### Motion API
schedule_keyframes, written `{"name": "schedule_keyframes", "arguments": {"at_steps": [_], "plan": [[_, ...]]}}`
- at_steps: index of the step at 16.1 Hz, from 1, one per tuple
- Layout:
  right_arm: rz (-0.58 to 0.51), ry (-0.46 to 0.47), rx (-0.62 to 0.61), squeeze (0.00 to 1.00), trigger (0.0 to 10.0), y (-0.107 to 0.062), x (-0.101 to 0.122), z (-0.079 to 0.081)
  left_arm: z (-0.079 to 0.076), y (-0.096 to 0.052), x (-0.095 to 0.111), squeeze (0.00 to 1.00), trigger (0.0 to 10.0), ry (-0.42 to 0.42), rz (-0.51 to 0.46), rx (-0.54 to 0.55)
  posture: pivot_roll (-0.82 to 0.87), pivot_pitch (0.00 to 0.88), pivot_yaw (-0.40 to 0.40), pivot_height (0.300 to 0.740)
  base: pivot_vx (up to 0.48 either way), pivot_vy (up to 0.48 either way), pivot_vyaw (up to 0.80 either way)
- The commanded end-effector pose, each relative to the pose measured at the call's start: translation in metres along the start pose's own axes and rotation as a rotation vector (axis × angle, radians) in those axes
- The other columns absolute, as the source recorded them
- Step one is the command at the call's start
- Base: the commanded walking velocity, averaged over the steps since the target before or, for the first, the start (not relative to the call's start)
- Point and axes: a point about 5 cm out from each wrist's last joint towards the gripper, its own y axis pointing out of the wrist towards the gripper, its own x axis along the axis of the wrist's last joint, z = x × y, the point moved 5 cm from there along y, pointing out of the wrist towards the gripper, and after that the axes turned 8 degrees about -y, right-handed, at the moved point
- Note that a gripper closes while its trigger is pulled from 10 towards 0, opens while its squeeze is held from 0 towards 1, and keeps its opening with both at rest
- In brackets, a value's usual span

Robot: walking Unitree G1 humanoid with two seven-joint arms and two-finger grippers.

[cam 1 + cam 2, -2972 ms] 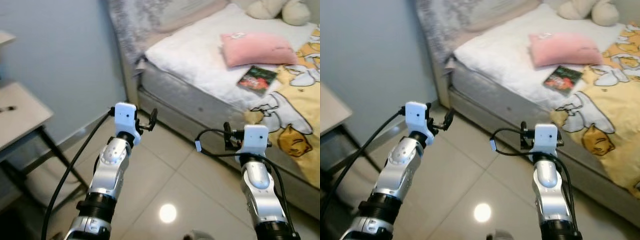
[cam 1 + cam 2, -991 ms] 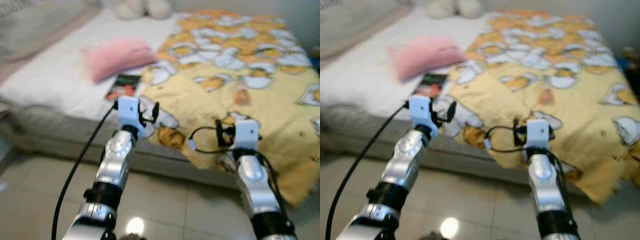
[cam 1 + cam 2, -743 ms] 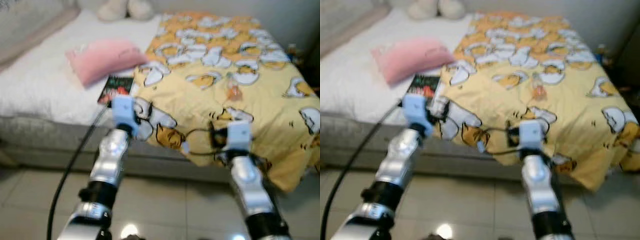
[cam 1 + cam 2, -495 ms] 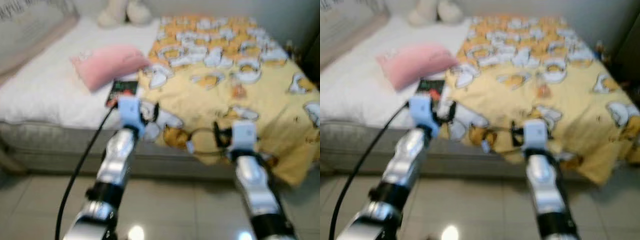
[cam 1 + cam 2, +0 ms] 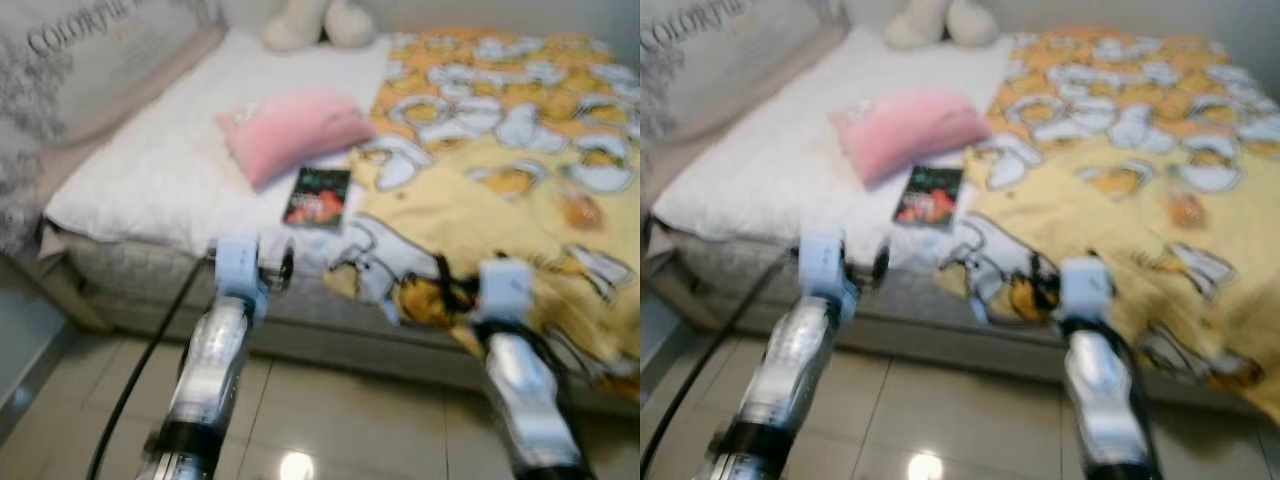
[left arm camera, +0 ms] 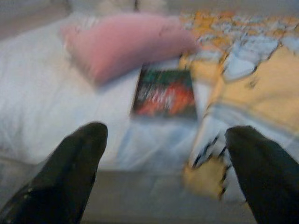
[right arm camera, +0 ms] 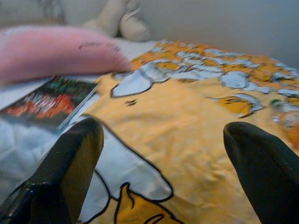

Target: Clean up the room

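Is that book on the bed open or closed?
Closed. The book lies flat on the white sheet, cover up, just below the pink pillow; no pages show.

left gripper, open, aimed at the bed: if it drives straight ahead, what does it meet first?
Probably the book: it sits centred between the left gripper's open fingers, lying on the white sheet just below the pink pillow. Depth is unclear; aimed slightly lower, it would meet the sheet at the mattress edge first.

I count one bed, one pink pillow, one book, one yellow blanket, one plush toy at upper centre, and my two pincers.
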Motion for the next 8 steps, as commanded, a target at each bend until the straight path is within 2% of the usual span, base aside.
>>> {"name": "schedule_keyframes", "arguments": {"at_steps": [1,2,3,5,8], "plan": [[0.026,0.021,0.022,0.0,10.0,-0.006,-0.006,0.003,-0.005,-0.006,0.006,0.0,10.0,0.066,-0.022,-0.044,-0.13,0.0,0.034,0.74,0.0,0.0,0.0],[0.095,0.025,0.027,0.0,10.0,-0.021,-0.025,-0.003,-0.021,-0.017,0.006,0.0,10.0,0.068,-0.051,-0.117,-0.12,0.0,0.03,0.74,0.0,0.0,0.0],[0.099,0.029,0.037,0.0,10.0,-0.022,-0.026,-0.002,-0.021,-0.018,0.008,0.0,10.0,0.045,-0.065,-0.11,-0.12,0.0,0.031,0.74,0.0,0.0,0.0],[0.075,0.029,0.043,0.0,10.0,-0.023,-0.02,0.0,-0.012,-0.014,0.019,0.0,10.0,-0.039,-0.091,-0.022,-0.12,0.0,0.032,0.74,0.48,0.0,0.0],[0.069,0.082,-0.014,0.0,10.0,-0.009,-0.013,0.0,-0.01,0.002,0.038,0.0,10.0,0.03,-0.125,-0.006,-0.12,0.0,0.035,0.74,0.48,0.0,0.0]]}}
